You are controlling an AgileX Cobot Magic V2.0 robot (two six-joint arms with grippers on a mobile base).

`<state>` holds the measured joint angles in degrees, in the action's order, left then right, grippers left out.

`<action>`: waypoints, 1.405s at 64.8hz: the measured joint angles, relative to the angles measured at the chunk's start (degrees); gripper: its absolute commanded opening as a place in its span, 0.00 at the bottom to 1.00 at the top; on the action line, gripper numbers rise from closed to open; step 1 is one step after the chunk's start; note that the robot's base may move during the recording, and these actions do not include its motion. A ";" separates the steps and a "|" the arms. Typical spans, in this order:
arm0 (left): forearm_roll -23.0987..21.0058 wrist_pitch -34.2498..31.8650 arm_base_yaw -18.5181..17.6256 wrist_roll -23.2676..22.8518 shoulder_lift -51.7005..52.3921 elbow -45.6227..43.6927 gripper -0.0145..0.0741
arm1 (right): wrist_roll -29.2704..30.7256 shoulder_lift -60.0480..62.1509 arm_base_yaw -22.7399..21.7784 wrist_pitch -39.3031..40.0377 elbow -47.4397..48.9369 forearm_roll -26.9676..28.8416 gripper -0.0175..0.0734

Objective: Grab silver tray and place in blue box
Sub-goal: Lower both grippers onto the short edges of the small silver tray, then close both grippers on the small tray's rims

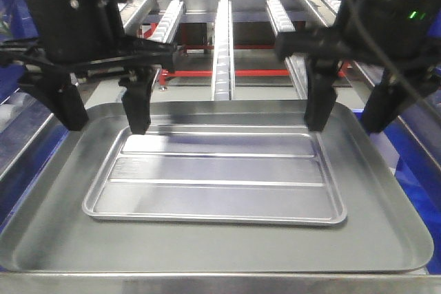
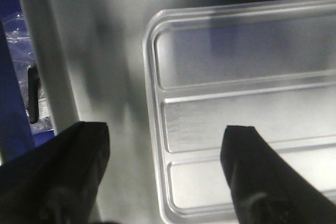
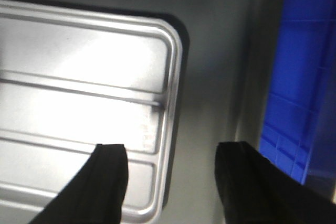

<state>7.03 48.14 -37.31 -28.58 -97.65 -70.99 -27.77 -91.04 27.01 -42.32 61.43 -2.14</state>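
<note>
The silver tray (image 1: 213,170) lies flat inside a larger dull-grey tray (image 1: 55,225). My left gripper (image 1: 103,113) is open and astride the silver tray's left rim, with one finger over its floor and the other over the grey tray. The left wrist view shows the gripper (image 2: 165,153), the silver tray (image 2: 236,114) and the grey tray (image 2: 105,77). My right gripper (image 1: 350,113) is open and astride the right rim, as the right wrist view also shows (image 3: 170,153) over the silver tray (image 3: 79,77). The blue box (image 3: 304,77) stands just beyond the grey tray's right edge (image 1: 413,163).
A roller conveyor with metal rails (image 1: 222,39) and a red bar (image 1: 234,72) runs behind the trays. Blue material and a clear plastic bag (image 2: 21,77) lie past the grey tray's left rim. The grey tray's raised rim (image 3: 247,77) lies between the silver tray and the blue box.
</note>
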 measured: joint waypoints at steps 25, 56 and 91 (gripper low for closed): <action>0.10 -1.30 0.00 -1.08 -4.37 -0.13 0.56 | 0.00 -5.82 0.00 3.42 0.00 0.14 0.72; 0.10 -2.25 0.00 -2.76 -7.19 -0.74 0.56 | 0.00 -8.45 0.00 5.07 0.37 0.14 0.70; 1.40 -0.97 0.10 -3.18 -7.22 -0.86 0.06 | -0.31 -8.88 -0.02 4.28 0.79 0.39 0.26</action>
<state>8.43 47.18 -37.20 -31.76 -104.87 -71.86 -28.08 -99.92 26.99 -38.04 62.21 -1.75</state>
